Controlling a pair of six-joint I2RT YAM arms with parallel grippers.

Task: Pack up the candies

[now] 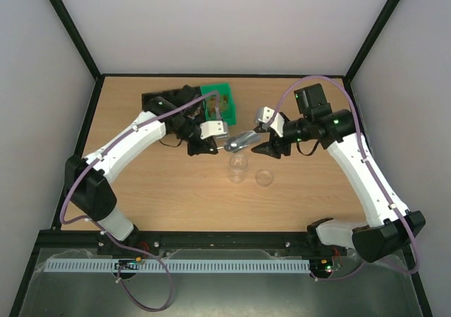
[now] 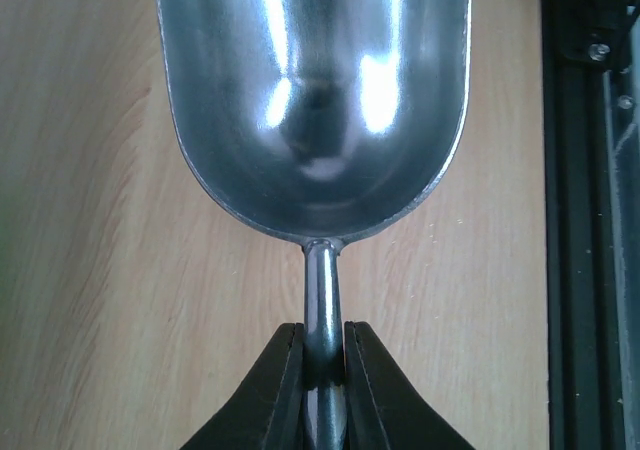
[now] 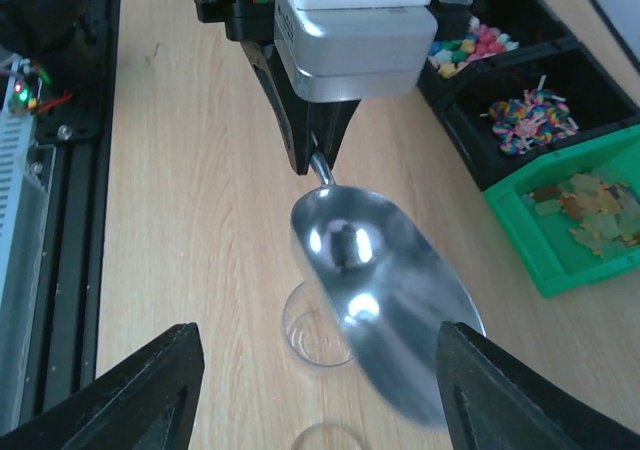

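Note:
My left gripper (image 2: 325,355) is shut on the thin handle of a metal scoop (image 2: 316,100), whose bowl is empty. In the top view the left gripper (image 1: 213,139) holds the scoop (image 1: 239,142) out to the right, above the table. My right gripper (image 3: 320,395) is open and faces it, with the scoop's bowl (image 3: 385,320) between its wide-apart fingers (image 3: 150,390). Candies (image 3: 470,45) of mixed colours fill one black bin. Swirled candies (image 3: 530,115) lie in the bin beside it. A clear cup (image 3: 315,335) stands under the scoop.
A green bin (image 3: 560,270) holds pale yellow-green pieces beside the black bins (image 1: 156,106) at the back of the table. A clear round lid (image 1: 264,177) lies right of the cup (image 1: 238,168). A black rail (image 2: 590,220) runs along the table's edge.

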